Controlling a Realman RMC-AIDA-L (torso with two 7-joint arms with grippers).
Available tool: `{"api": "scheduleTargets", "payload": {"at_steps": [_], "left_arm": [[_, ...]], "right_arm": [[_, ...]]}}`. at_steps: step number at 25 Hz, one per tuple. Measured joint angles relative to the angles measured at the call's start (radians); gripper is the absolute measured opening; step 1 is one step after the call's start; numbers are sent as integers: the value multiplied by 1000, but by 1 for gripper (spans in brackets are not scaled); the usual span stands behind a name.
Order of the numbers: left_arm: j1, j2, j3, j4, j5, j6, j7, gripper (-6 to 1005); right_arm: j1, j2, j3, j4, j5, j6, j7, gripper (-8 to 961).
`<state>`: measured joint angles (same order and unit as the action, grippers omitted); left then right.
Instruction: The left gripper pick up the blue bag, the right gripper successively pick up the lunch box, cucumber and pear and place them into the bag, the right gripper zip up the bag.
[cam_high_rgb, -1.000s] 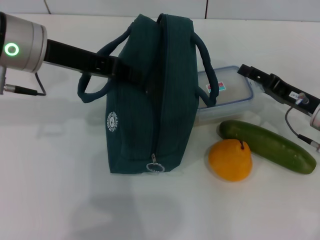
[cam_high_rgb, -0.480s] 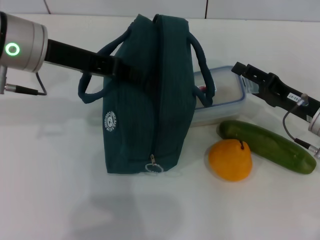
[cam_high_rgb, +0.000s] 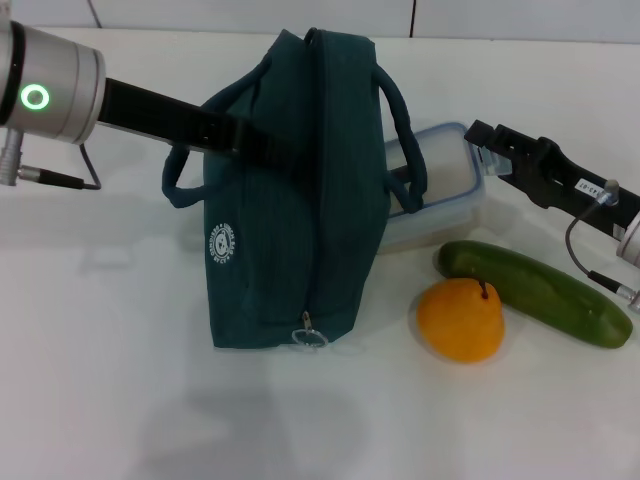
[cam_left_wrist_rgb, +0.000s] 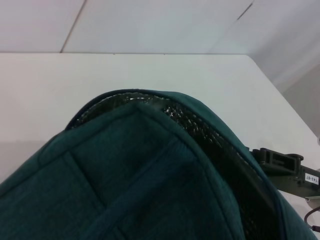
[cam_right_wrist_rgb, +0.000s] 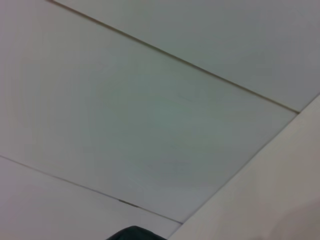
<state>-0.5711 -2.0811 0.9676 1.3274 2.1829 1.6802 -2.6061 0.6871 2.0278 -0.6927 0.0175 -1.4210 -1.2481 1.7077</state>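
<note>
On white table (cam_high_rgb: 120, 380), right end effector (cam_high_rgb: 478, 135) closes on lunch box (cam_high_rgb: 440, 190)

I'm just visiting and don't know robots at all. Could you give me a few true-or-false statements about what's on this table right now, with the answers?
1. The blue bag stands upright on the table. True.
2. The pear is already inside the bag. False: it lies on the table, next to the cucumber.
3. The right gripper is at the lunch box, which is lying beside the bag. True.
4. The cucumber lies on top of the lunch box. False: it lies on the table, in front of the box.
5. The left gripper reaches to the bag's upper side, by a handle. True.
</note>
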Motion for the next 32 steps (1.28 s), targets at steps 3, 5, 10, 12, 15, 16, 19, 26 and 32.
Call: {"api": "scheduleTargets", "payload": {"at_steps": [3, 5, 10, 12, 15, 16, 19, 26, 32], "left_arm": [[-5, -1, 0, -9, 1, 0, 5, 36], [-6, -1, 0, -13, 1, 0, 10, 36], [-9, -1, 0, -25, 1, -1, 19, 36], [-10, -1, 0, -25, 2, -1, 20, 36], [-11, 0, 0, -25, 2, -1, 22, 36], [-11, 0, 0, -25, 2, -1, 22, 36], [-10, 0, 0, -25, 2, -1, 29, 36], [-6, -1, 0, -25, -1, -1, 33, 36], [-7, -2, 0, -25, -5, -1, 33, 37]], "right_arm": [[2, 0, -2, 1, 0, -2, 8, 457], [3, 0, -3, 3, 0, -1, 11, 410], [7, 0, -5, 4, 0, 4, 28, 295], [11, 0, -5, 5, 0, 3, 32, 276], [11, 0, -5, 5, 0, -3, 33, 247], [11, 0, -5, 5, 1, -8, 34, 238], [4, 0, 1, 6, 5, -21, 50, 210], [-33, 0, 6, -2, 39, -46, 88, 114], [-70, -1, 8, -7, 77, -72, 96, 94]]}}
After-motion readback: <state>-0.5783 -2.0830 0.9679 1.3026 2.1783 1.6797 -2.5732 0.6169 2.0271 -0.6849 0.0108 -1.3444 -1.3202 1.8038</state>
